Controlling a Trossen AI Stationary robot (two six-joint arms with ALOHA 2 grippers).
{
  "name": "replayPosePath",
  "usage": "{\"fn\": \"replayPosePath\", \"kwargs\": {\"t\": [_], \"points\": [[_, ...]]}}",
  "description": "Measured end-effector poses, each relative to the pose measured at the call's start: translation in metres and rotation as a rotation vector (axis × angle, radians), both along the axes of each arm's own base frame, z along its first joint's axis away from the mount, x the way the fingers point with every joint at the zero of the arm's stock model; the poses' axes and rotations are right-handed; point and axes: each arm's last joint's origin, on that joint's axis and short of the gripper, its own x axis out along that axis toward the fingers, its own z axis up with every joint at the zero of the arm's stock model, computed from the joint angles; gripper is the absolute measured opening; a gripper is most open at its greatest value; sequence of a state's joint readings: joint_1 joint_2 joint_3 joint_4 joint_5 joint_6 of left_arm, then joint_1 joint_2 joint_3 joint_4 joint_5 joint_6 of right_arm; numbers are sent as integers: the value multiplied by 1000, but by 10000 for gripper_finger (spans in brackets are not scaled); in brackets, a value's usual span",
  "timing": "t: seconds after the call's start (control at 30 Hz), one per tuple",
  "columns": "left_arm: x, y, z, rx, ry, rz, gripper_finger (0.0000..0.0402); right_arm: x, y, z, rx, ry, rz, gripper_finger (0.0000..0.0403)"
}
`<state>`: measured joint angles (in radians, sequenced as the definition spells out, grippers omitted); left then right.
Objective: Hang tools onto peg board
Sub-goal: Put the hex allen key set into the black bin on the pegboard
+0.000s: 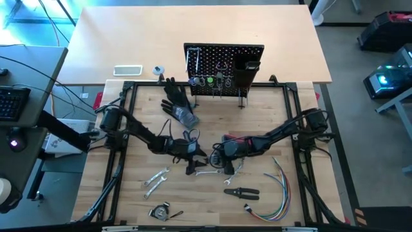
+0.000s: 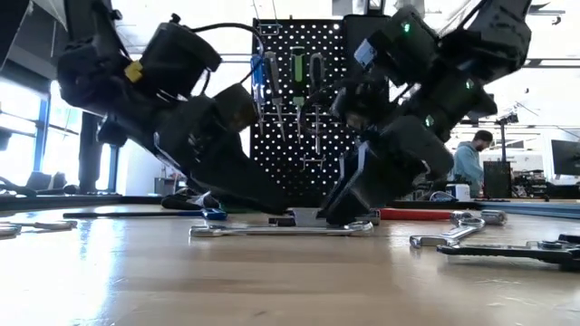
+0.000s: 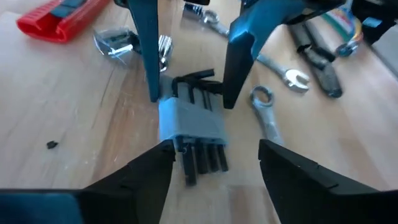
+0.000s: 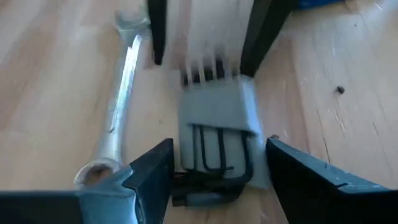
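A set of black hex keys in a grey holder (image 3: 193, 124) lies flat on the wooden table (image 1: 129, 193), in front of the peg board (image 1: 224, 64). My left gripper (image 3: 214, 162) is open, with a finger on either side of the keys' straight ends. My right gripper (image 4: 217, 168) comes from the opposite side and is open astride the keys' bent ends (image 4: 214, 149). Both slant down at the set. The low view shows the grey holder (image 2: 306, 217) on the table between the two grippers. Several tools hang on the peg board (image 2: 299, 81). My left gripper has one fingertip (image 3: 163, 149) close to the holder's corner; I cannot tell whether it touches. My right gripper has a finger (image 3: 152, 81) standing right beside the holder's edge; I cannot tell whether it touches either. The set lies on the table, not lifted.
Silver wrenches (image 3: 267, 106) (image 1: 154, 177) lie near the set. Pliers (image 1: 241, 192), a bundle of coloured wires (image 1: 277, 193) and a tape measure (image 1: 159, 211) lie toward the near edge. A black glove (image 1: 175, 96) and a red tool (image 3: 56, 18) lie farther back.
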<state>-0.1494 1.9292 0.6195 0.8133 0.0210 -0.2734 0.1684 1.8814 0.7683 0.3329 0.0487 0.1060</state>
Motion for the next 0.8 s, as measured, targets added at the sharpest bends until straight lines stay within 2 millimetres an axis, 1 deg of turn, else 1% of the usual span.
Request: {"fn": "replayPosePath", "kwargs": {"t": [0.1,0.2,0.37,0.5,0.57,0.67,0.8], "points": [[6,0,-6,17,23,-4,240,1,0,-13,7,18,-15,241],[10,-1,-8,27,24,-7,245,3,1,-20,-6,9,-31,241],[11,-1,-8,49,21,-20,246,3,4,-22,-58,-10,-45,234],[11,-1,-8,80,17,-49,245,4,5,-21,-78,-23,-30,210],[11,-2,-8,98,14,-67,238,4,4,-21,-84,-24,-30,192],[11,-4,-8,130,4,-78,219,4,4,-20,-90,-31,-40,165],[11,-4,-7,149,-7,-76,182,4,4,-20,-113,-34,-50,150]]}}
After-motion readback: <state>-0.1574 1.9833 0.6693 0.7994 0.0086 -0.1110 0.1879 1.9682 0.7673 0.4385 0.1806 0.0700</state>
